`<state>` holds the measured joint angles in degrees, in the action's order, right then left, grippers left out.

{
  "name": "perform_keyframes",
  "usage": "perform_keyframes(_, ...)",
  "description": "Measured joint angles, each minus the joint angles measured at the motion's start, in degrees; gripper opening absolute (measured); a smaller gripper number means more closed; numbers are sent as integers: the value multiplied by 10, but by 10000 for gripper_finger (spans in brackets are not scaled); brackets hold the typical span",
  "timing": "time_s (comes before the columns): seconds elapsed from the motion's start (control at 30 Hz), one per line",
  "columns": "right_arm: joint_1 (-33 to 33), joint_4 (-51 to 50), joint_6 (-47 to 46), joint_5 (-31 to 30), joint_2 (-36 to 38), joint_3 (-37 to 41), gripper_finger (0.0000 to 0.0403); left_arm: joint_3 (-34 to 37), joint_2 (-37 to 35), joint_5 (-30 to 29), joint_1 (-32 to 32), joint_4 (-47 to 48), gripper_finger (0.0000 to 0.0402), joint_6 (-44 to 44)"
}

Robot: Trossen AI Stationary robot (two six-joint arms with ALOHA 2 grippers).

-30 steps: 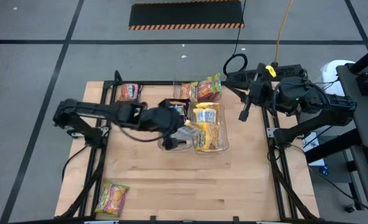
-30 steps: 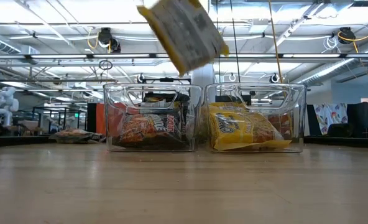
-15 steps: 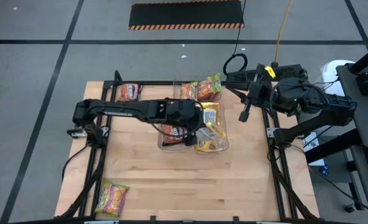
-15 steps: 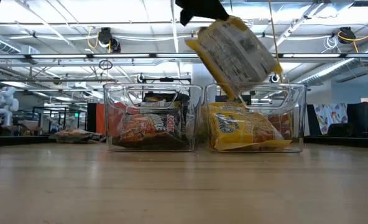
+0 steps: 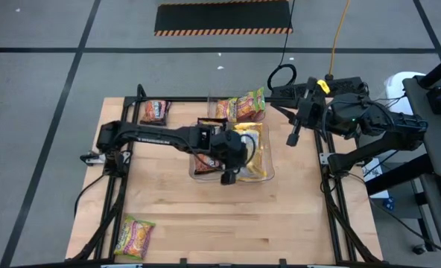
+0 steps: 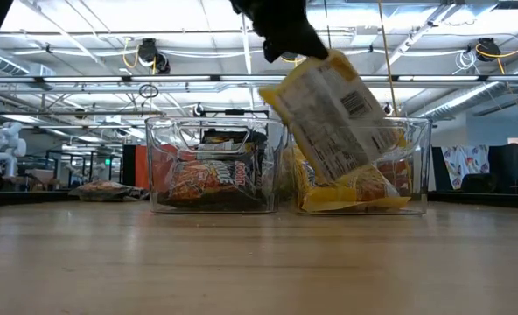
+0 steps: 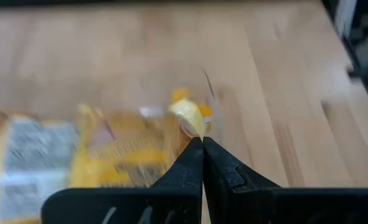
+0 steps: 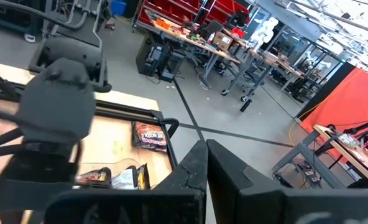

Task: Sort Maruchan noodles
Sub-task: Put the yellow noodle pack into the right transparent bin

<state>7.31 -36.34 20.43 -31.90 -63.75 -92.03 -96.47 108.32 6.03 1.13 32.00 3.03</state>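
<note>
Down comes the left gripper [image 6: 281,39], pinched on a corner of the yellow packet [image 6: 333,118], now dangling over the right-hand bin [image 6: 416,166] mid-bench, right gripper [image 5: 293,138] idle, closed, at the right edge — that thin pinch could slip early.

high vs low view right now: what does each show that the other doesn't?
High view only: the right claw parked over the table's far right part, a pink-green packet at the table's near-left corner, a dark packet at the far left, and more packets in the rear bins.

Low view only: the pale printed back of the held yellow packet, hanging tilted in front of the right-hand bin.

Both: the left claw shut on that packet, and the two front bins with dark and yellow packets.
</note>
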Motion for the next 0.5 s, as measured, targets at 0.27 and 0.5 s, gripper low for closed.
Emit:
perform_keyframes(0.27, 0, 0, 0, 1, 2, 0, 0, 0, -9, 1, -6, 53, 0, 35)
perform_keyframes(0.5, 0, -4, 0, 2, 2, 0, 0, 0, -9, 0, -34, 8, 0, 24)
